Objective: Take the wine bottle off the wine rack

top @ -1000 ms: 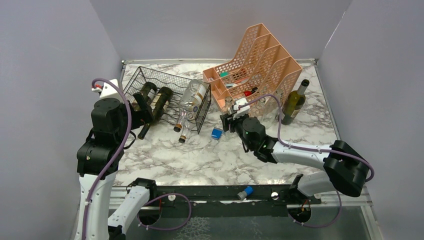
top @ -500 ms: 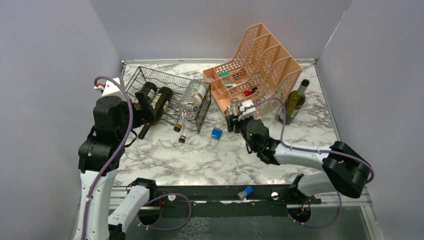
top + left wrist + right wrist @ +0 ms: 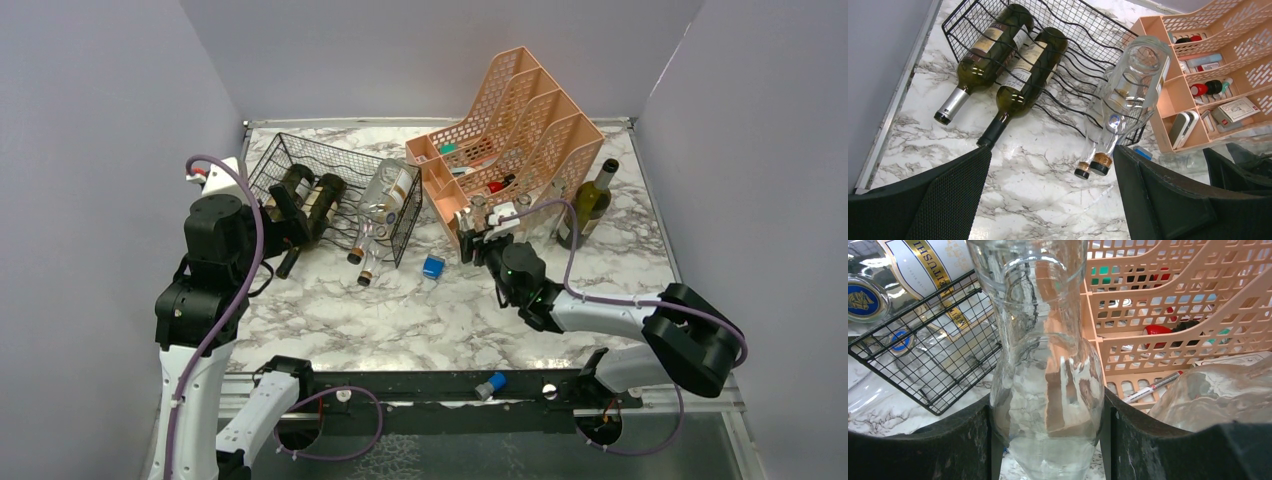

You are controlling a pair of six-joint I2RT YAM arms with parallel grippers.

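Wine bottles [image 3: 1028, 70], two dark ones, lie side by side in the rack [image 3: 1083, 30], necks poking out past its front edge. Left gripper [image 3: 1053, 152] hangs just in front of them, jaws wide, nothing between. Right gripper [image 3: 1047, 415] is clamped on a clear bottle [image 3: 1045, 355], close by the organizer [image 3: 1198, 315], near the rack's right end.

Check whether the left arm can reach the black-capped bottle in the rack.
Probably yes: the left gripper is open and faces the black-capped bottle, whose neck juts from the wine rack unobstructed.
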